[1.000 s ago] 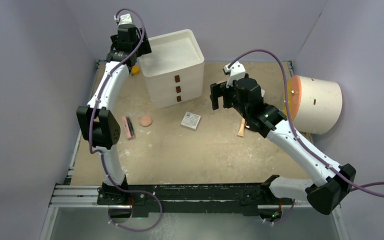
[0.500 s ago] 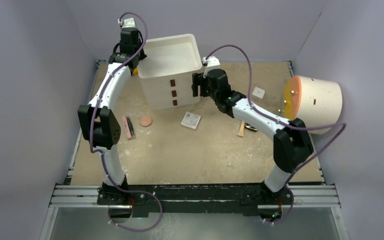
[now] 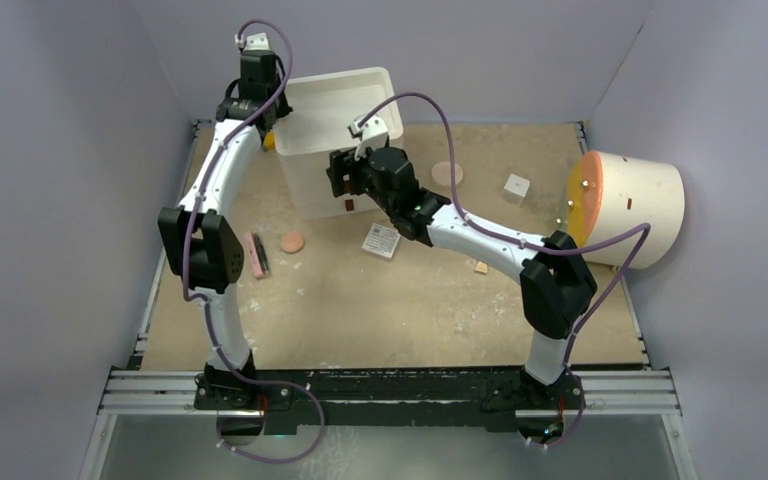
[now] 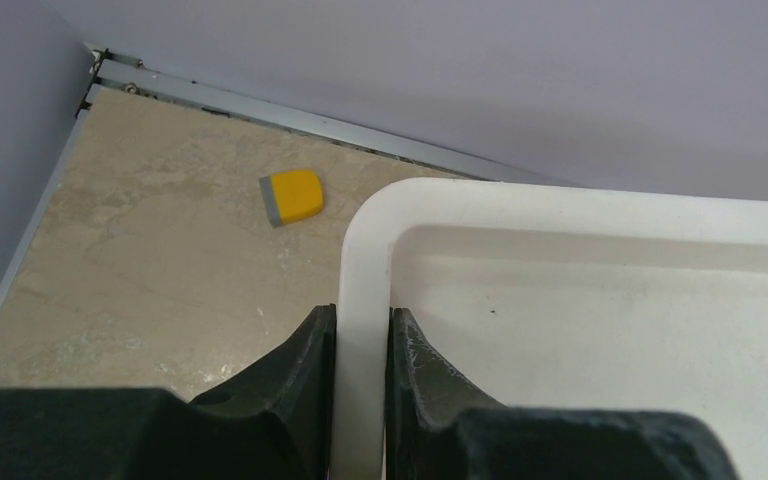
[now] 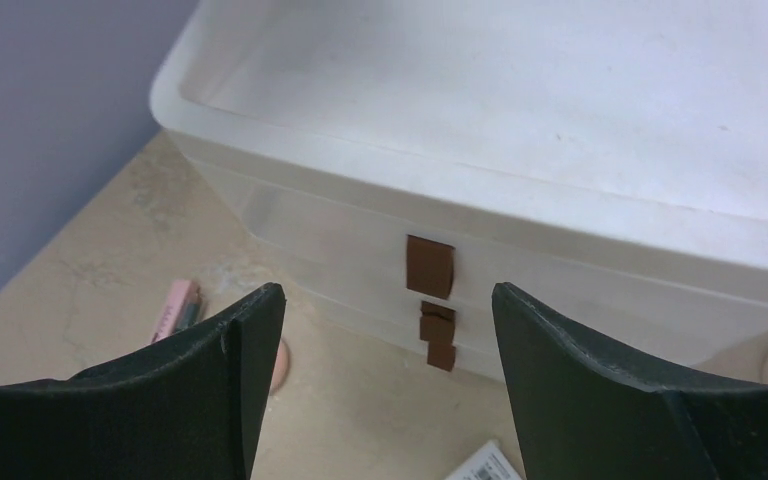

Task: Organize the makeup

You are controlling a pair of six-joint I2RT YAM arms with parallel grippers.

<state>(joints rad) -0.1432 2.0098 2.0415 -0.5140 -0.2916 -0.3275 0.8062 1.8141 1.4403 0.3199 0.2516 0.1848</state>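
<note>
A: Left end effector [image 4: 362,322]; state to be entered.

B: Pressed onto the rim of the white drawer unit [image 4: 580,205]; one finger is seen outside the wall and one inside, so the rim is pinched; the grip is placed on the unit's left wall, near its far corner. A small yellow block [image 4: 293,195] is noted on the counter [image 4: 140,260] near that corner, apart from the unit.

A: Right end effector [image 5: 388,300]?

B: Spread wide; nothing is held between the fingers; it is positioned in front of the unit's drawer fronts, with the brown handles [image 5: 429,267] framed in the gap; no contact is seen.

A: Makeup positions?

B: Recorded on the counter. The pink-and-black stick [image 3: 255,255] is laid to the left of the unit's front, close to the left arm's elbow; a peach disc [image 3: 292,242] is found just beside it, on its right; the white patterned box [image 3: 382,240] is laid in front of the unit, partly covered by the right arm; a second peach disc [image 3: 447,173] is seen to the right of the unit; only an end of the tan tube [image 3: 481,268] is shown beside the right forearm. A small white cube [image 3: 516,187] is noted between the second disc and the big cream cylinder [image 3: 640,205], which is laid on its side at the right edge, orange face turned inward.
</note>
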